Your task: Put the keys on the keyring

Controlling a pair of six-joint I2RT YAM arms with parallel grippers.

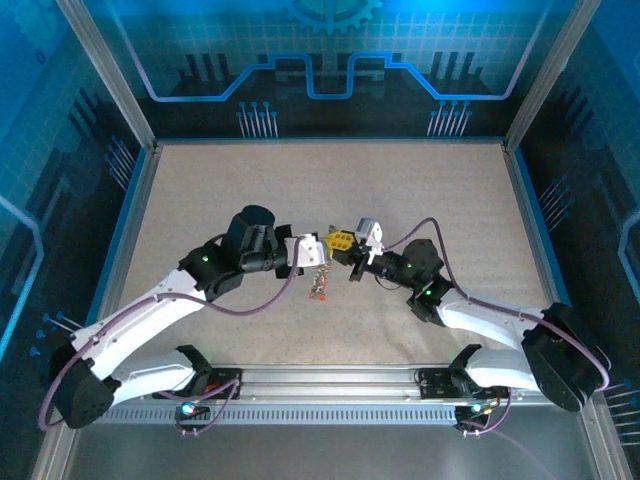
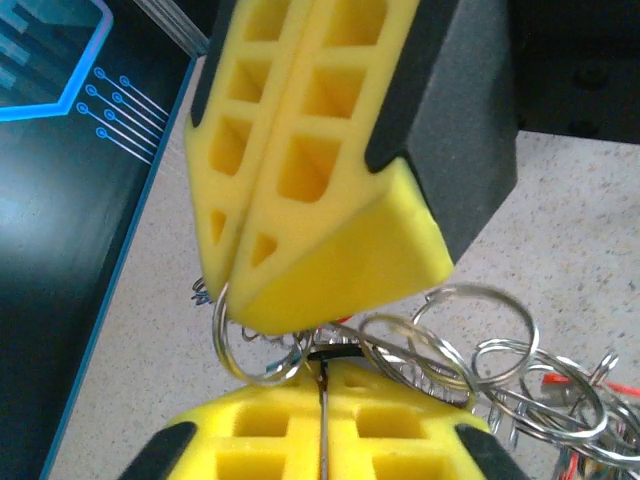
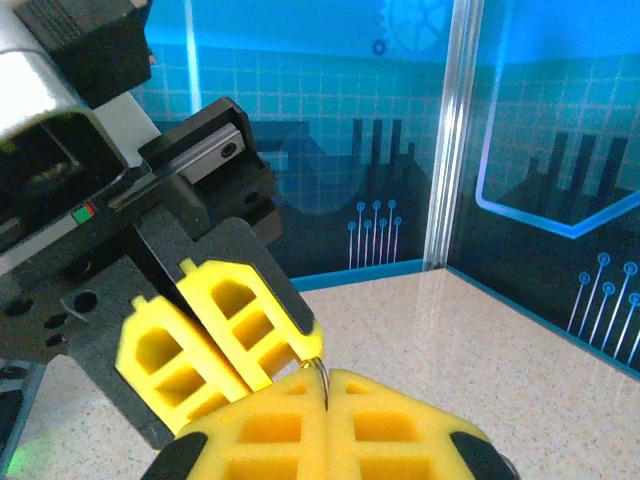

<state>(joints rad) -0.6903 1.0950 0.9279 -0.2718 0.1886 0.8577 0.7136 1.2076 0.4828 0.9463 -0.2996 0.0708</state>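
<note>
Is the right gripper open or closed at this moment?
Closed. In its wrist view the right gripper has both yellow fingers pressed together, with the thin wire of the keyring pinched between the tips.

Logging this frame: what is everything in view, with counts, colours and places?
table: one, beige speckled, under everything.
enclosure walls: blue printed panels, round the table.
frame post: silvery, at a wall corner.
keyring: one, silvery, over the table's middle, where both sets of jaws meet.
keys: number unclear, silvery, bunched with smaller rings beside the keyring.
red tags: a few, red, among that bunch.
cables: purple, along the arms.
left arm: white and black, reaching to mid-table.
right arm: white and black, reaching to mid-table.
left gripper: yellow pads, jaws slightly open at the keyring.
right gripper: yellow pads, jaws shut on the keyring.
</note>
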